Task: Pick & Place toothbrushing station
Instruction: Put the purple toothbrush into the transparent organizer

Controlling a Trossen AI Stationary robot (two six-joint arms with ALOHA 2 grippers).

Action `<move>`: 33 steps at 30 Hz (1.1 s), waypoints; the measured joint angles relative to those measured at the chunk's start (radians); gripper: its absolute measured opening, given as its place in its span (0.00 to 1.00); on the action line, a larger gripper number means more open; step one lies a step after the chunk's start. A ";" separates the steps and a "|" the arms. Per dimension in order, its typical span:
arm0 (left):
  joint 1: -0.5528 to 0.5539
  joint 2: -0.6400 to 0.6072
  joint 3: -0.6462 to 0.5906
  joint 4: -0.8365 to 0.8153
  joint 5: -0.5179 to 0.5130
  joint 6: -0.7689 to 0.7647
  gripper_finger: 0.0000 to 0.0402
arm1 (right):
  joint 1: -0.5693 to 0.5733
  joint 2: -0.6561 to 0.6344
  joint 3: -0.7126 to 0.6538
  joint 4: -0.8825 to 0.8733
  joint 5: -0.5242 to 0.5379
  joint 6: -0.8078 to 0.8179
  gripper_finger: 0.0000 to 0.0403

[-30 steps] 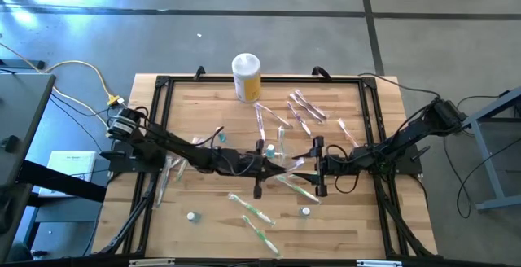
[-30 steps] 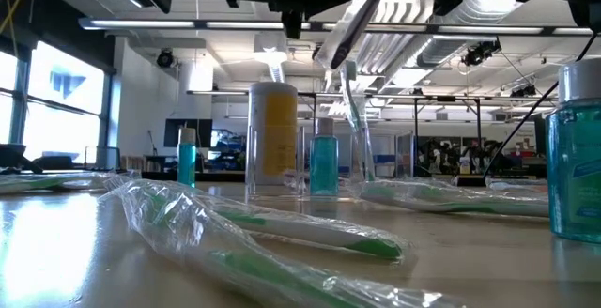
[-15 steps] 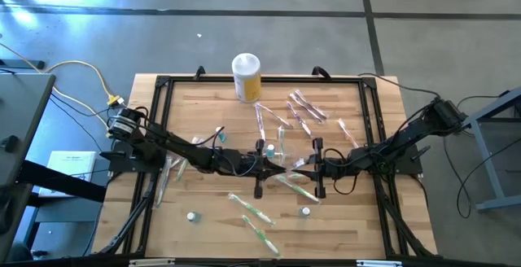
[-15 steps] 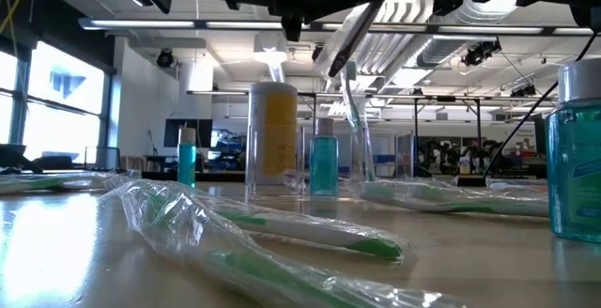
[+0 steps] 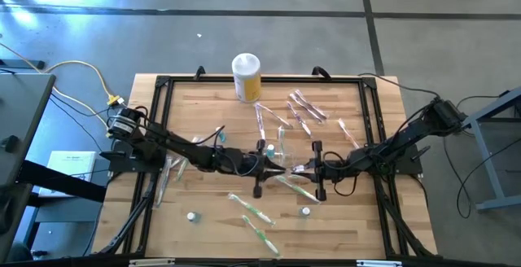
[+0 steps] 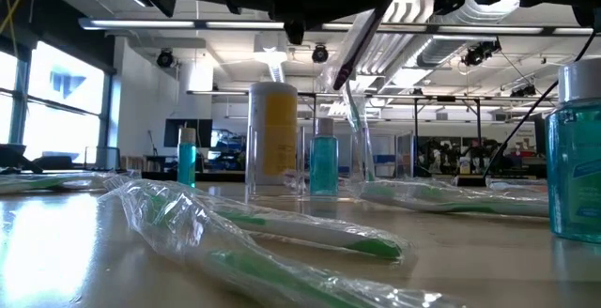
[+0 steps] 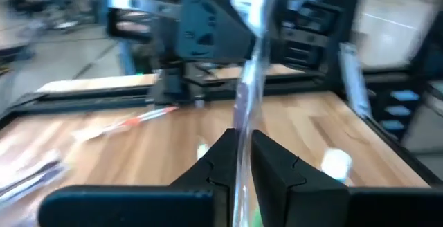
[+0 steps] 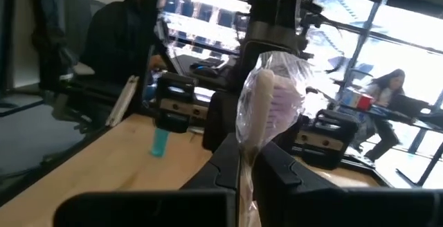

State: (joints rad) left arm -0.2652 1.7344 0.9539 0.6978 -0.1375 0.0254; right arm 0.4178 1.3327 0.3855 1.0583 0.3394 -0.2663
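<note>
Above the table (image 5: pixel 203 120), at its middle, the left fingers (image 5: pixel 269 169) and right fingers (image 5: pixel 303 169) meet on one wrapped toothbrush (image 5: pixel 286 169). The clear toothbrushing station (image 5: pixel 281 143) stands just behind them. From low down, it stands beside a yellow canister (image 6: pixel 272 139). Both wrist views show fingers pinching the toothbrush.

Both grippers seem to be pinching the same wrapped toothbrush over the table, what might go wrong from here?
1. The left gripper and right gripper both clamp one wrapped toothbrush; if they pull apart, its slick wrapper could tear or slip.
2. If it drops, it could land among the loose toothbrushes below.
3. The clear holder sits close by and may get bumped.
</note>
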 joint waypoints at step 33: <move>-0.140 -0.219 -0.002 -0.363 -0.691 0.125 0.32 | -0.010 -0.269 0.000 -0.412 0.122 0.235 0.02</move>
State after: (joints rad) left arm -0.4051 1.5158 0.9520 0.3352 -0.8280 0.1501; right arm 0.4081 1.0635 0.3856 0.6464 0.4609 -0.0310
